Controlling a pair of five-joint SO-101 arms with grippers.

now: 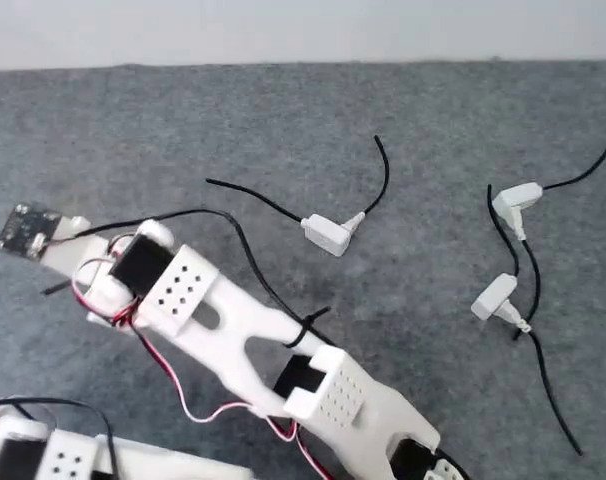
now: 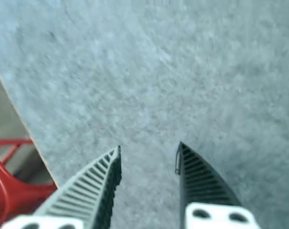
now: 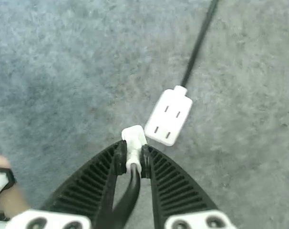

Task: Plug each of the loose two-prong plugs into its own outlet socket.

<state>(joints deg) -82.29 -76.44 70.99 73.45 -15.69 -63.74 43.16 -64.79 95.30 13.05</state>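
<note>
Right gripper [image 3: 132,148] is clamped on a small white two-prong plug [image 3: 133,136], its black cord [image 3: 129,191] trailing back. The white rectangular outlet socket [image 3: 169,116] lies just ahead on the grey carpet [image 3: 63,71], angled off. Looks like the lining-up stage to me: next up is squaring the plug to the socket, then a straight push. Left gripper [image 2: 149,147] hangs partly open, empty.

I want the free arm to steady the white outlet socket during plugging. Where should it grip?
Probably its two long side walls near the cord end, coming down from above: the outlet socket lies flat, slots up, and the right gripper holds the plug at its other end.
</note>
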